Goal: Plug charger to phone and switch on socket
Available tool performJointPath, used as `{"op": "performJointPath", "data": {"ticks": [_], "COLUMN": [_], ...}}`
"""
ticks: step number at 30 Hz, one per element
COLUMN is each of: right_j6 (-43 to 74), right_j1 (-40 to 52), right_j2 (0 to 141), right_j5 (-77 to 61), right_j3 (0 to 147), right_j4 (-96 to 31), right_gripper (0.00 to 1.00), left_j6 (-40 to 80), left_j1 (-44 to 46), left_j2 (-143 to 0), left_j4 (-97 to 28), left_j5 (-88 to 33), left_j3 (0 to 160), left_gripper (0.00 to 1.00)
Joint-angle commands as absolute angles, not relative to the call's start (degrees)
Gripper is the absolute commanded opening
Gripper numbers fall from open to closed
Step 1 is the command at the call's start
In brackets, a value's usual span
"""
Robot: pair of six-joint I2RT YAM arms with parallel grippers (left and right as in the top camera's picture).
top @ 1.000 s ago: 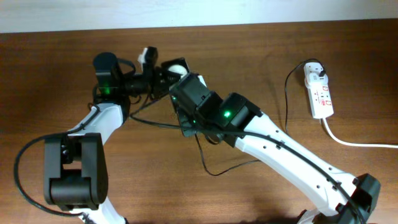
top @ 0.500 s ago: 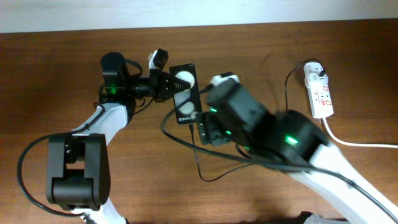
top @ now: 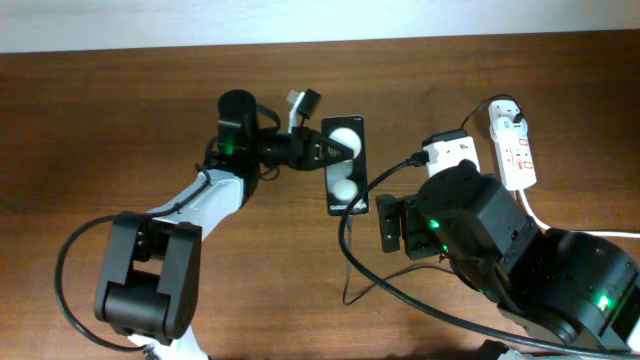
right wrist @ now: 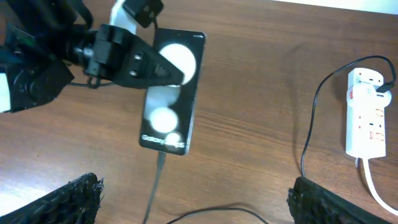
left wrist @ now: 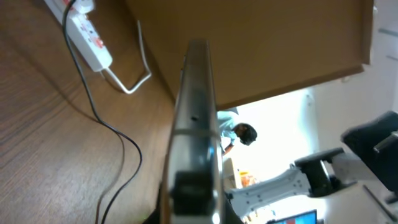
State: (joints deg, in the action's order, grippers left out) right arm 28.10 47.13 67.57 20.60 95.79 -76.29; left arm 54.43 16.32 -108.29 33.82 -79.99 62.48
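The phone is face-up near the middle of the table, its left edge clamped by the left gripper — it is held clear of the wood. The charger meets its bottom edge; the tip is too small to judge. The socket lies well to the right. The right gripper is spread wide — only the fingertips show.

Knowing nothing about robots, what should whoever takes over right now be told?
Left pincer: shut on the small black glossy smartphone.
Right pincer: open, empty.
Done: the thin black charger cable appears seated in the phone's bottom end; its plug sits in the white elongated power strip at far right.
To do: probably pressing the strip's switch; its state is unreadable.
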Motion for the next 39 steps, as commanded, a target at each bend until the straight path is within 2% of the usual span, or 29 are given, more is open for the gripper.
{"op": "performJointPath", "data": {"ticks": [1,7,10,16,20,28,35,39], "right_j6": [29.47,29.47,29.45,29.47,29.47,31.0,30.98,30.98], "right_j1": [46.85,46.85,46.85,46.85,46.85,46.85,46.85,46.85], "right_j2": [66.7,61.91,59.11,56.6,56.62,56.62,56.62,56.62], "right_j5": [21.69,21.96,24.62,26.0,25.96,25.5,25.52,25.52], "right_j3": [96.71,96.71,96.71,96.71,96.71,96.68,96.68,96.68], "right_j4": [-76.53,-76.55,-77.08,-77.84,-77.84,-78.04,-78.91,-79.11], "right_gripper": [0.99,0.99,0.99,0.99,0.99,0.99,0.99,0.99], "left_j6": [51.11,51.77,49.56,27.62,23.83,23.66,22.33,22.2], "left_j1": [17.58,20.91,23.14,26.11,26.02,21.43,21.3,21.3], "left_j2": [-107.9,-107.87,-107.87,-107.9,-107.9,-110.54,-124.75,-128.97], "left_j4": [32.25,31.48,25.82,-16.45,-26.74,-29.28,-29.45,-30.81], "left_j5": [-71.55,-59.22,-53.67,-37.58,-35.57,-35.62,-48.93,-49.32], "left_j3": [62.52,63.53,66.83,85.62,89.69,94.39,99.07,99.07], "left_gripper": [0.0,0.0,0.0,0.0,0.0,0.0,0.0,0.0]}}
